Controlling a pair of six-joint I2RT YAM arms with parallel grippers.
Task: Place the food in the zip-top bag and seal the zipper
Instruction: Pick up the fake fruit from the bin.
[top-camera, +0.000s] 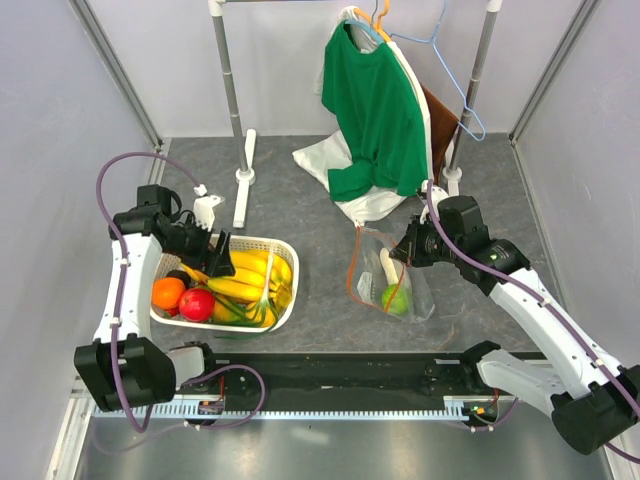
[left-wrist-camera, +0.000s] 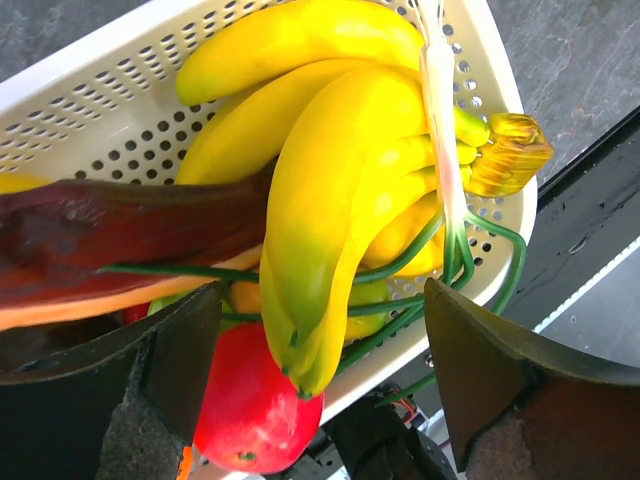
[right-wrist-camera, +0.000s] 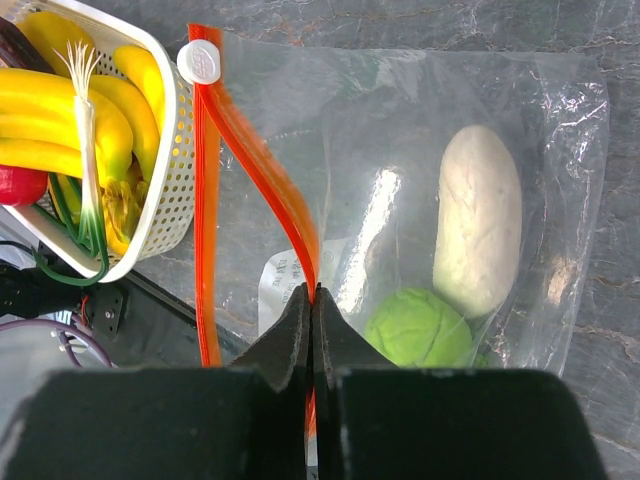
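The clear zip-top bag (top-camera: 392, 275) lies right of centre, holding a white radish (right-wrist-camera: 478, 220) and a green cabbage (right-wrist-camera: 418, 327). My right gripper (right-wrist-camera: 313, 296) is shut on one side of the orange-red zipper (right-wrist-camera: 262, 165), holding the mouth open; the other strip (right-wrist-camera: 205, 210) hangs apart, with a white slider (right-wrist-camera: 200, 63) at its end. My left gripper (left-wrist-camera: 320, 330) is open over the white basket (top-camera: 282, 300), its fingers either side of the yellow bananas (left-wrist-camera: 330, 190) without touching. A red apple (left-wrist-camera: 255, 400), an orange (top-camera: 167, 293) and a dark red-brown piece (left-wrist-camera: 90, 235) lie in the basket.
Green onion stalks (left-wrist-camera: 440, 270) lie across the bananas. A green shirt (top-camera: 375, 115) and white cloth hang on a rack at the back, with its post base (top-camera: 243, 185) behind the basket. A black rail (top-camera: 340, 375) runs along the near edge.
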